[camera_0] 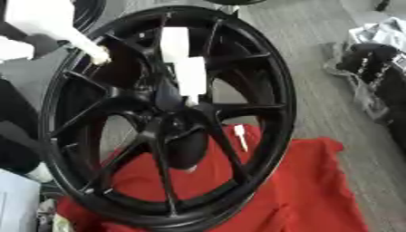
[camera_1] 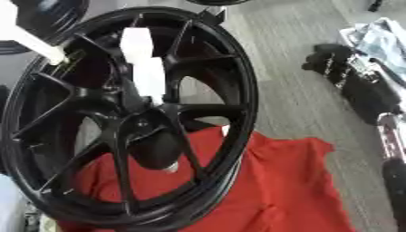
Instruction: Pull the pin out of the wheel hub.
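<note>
At the right edge, well apart from the wheel (camera_0: 273, 90), the right hand (camera_1: 346, 68) shows dark and blurred; whether its fingers are apart or together, I cannot tell. What seems the pin (camera_0: 184, 68), white and blocky, runs down to the hub (camera_0: 176, 115), where its tip is hard to make out.

On the right, the robot's right hand (camera_1: 335, 62) is black with silver joints; the black arm behind it has silver fittings.

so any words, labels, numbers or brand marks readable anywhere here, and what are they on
None can be read.
The black spoked wheel shows no legible marking.
The white blocky object over its spokes is blank.
The red cloth is plain.
The robot's right hand shows no lettering either.
</note>
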Controlling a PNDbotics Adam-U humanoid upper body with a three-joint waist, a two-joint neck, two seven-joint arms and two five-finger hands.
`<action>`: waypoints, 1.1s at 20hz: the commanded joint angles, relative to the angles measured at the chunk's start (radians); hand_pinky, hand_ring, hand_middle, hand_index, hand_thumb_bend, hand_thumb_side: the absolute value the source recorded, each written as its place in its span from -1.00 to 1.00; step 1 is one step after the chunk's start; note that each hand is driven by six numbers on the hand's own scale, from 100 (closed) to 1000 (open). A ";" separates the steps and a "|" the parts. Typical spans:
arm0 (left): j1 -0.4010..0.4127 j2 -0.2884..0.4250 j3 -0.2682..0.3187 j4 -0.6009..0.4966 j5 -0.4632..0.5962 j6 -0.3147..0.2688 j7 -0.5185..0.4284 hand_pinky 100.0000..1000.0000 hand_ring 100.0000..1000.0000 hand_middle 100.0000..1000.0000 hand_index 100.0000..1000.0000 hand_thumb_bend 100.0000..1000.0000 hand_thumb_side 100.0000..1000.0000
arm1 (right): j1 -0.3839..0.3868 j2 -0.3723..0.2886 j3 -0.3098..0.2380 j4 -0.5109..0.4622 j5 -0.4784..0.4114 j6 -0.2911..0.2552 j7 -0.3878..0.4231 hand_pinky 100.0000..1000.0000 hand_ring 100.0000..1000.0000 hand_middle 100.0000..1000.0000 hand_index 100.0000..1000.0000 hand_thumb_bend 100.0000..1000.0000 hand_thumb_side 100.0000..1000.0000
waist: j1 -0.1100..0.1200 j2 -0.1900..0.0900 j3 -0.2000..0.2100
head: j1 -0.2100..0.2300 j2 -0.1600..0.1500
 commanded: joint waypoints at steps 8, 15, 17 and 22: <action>0.140 0.057 0.201 0.265 -0.097 0.026 0.167 0.35 0.02 -0.36 -0.28 -1.00 -0.84 | 0.004 -0.029 -0.023 -0.013 0.001 -0.006 -0.012 0.94 0.49 0.32 0.54 -1.00 0.31 | -0.010 -0.015 0.011 | -0.002 0.003; 0.227 0.039 0.243 0.395 -0.084 0.027 0.186 0.49 0.18 -0.13 -0.08 -1.00 -0.83 | 0.005 -0.028 -0.027 -0.013 -0.002 -0.005 -0.016 0.94 0.49 0.32 0.54 -1.00 0.31 | -0.012 -0.016 0.016 | -0.001 0.003; 0.250 0.035 0.251 0.407 -0.081 0.021 0.180 0.58 0.32 0.01 0.10 -1.00 -0.89 | 0.006 -0.028 -0.028 -0.012 -0.002 -0.005 -0.016 0.94 0.49 0.32 0.54 -1.00 0.31 | -0.013 -0.017 0.018 | -0.001 0.003; 0.278 0.028 0.258 0.416 -0.101 -0.034 0.141 0.82 0.69 0.51 0.73 -0.66 -0.12 | 0.007 -0.029 -0.026 -0.012 0.000 -0.005 -0.014 0.94 0.49 0.32 0.54 -1.00 0.31 | -0.013 -0.018 0.020 | -0.003 0.001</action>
